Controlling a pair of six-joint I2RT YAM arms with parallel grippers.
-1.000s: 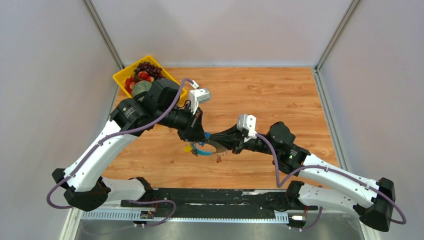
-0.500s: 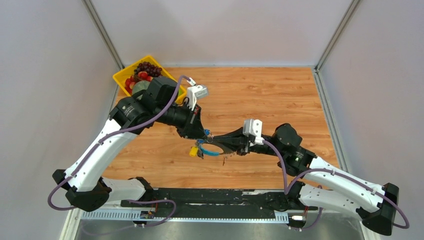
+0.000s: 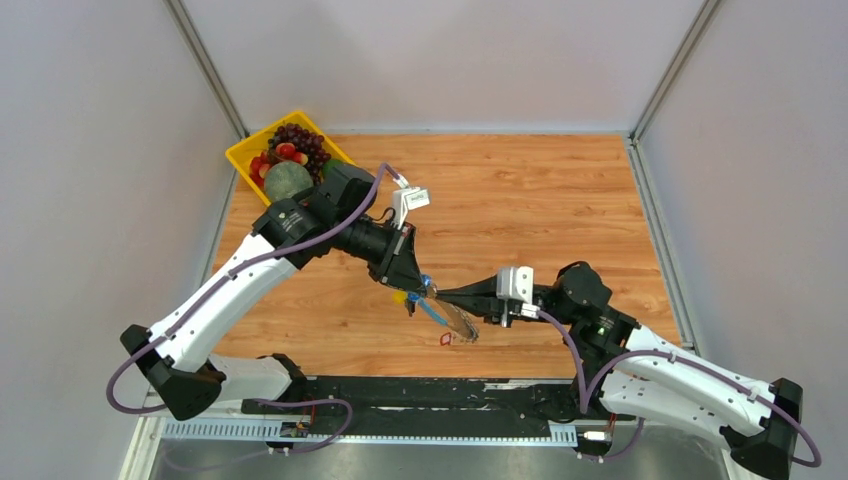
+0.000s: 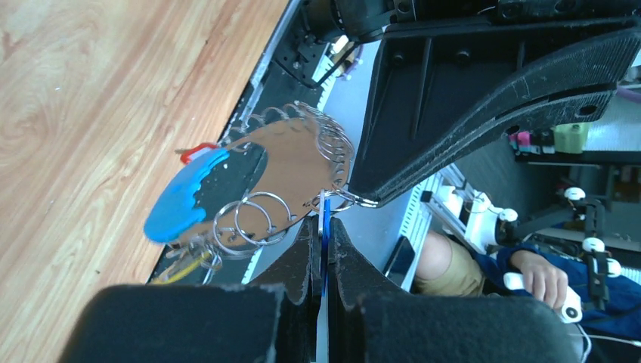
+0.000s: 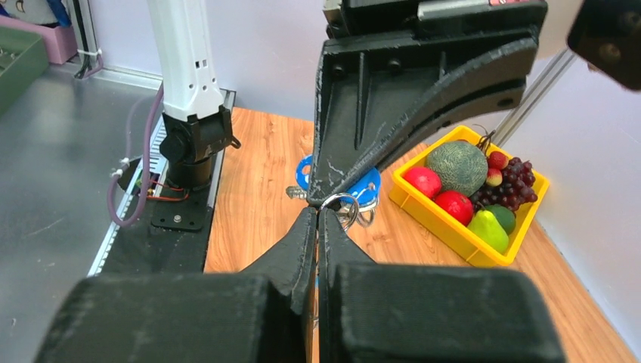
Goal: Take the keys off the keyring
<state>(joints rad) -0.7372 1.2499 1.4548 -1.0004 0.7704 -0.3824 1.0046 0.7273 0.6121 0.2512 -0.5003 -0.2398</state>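
Keyring [image 3: 440,312] is held off the tabletop between both arms, close to the near edge and about midway along it. It is a flat brown loop, light blue in one part, with several plain rings [image 4: 249,219] hanging from it.

Left gripper [image 4: 323,224] is clamped on a blue-headed key. Right gripper [image 5: 318,215] is pinched together on a metal ring of the loop, its tip almost meeting the left one.

A red-headed key [image 3: 446,339] shows below the loop; whether it hangs or lies on the wood cannot be told. A yellow-headed key [image 3: 402,297] sits just beside the left gripper.

The tabletop [image 3: 540,190] is orange-brown wood with plank grain. Plain pale walls enclose it on three sides, with metal posts at the far corners. A yellow bin [image 3: 243,156] of fruit [image 3: 288,180] occupies the far left corner. A seated person [image 4: 529,276] holding a white controller is visible beyond the near edge.
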